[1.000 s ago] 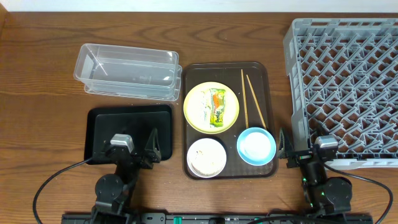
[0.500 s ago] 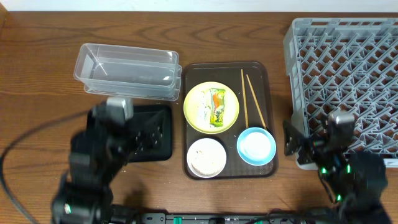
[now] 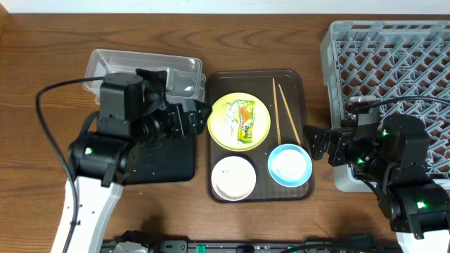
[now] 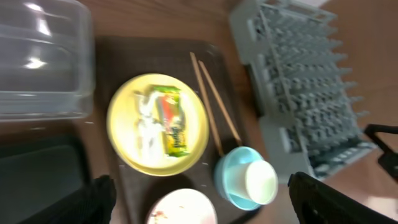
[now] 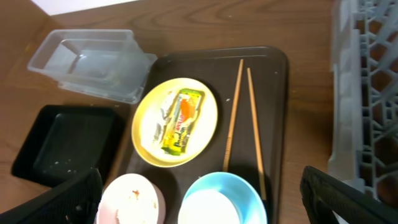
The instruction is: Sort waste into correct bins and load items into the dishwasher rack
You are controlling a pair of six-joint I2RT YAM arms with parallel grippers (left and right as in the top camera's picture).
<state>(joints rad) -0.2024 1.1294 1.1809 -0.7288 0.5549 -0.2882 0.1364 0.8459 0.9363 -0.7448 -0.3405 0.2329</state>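
On the brown wooden bench [image 3: 42,56], a white wall [image 3: 211,5] behind it, the tray [image 3: 304,84] with plate [image 3: 221,126] and chopsticks [image 3: 276,112] lies between clear bin [image 3: 140,77], black bin [image 3: 176,161] and rack [image 3: 394,63], while left tool [image 4: 202,183] and right tool [image 5: 202,177] hover wide open, empty.

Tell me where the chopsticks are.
In the overhead view, the chopsticks lie on the tray's right side, between the yellow plate and the dish rack, above the blue bowl.

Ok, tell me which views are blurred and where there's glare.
Left wrist: soft throughout, with white glare on the clear container. Right wrist: slightly soft, though the chopsticks stay legible. Overhead: sharp, with only faint highlights along the container's rim.
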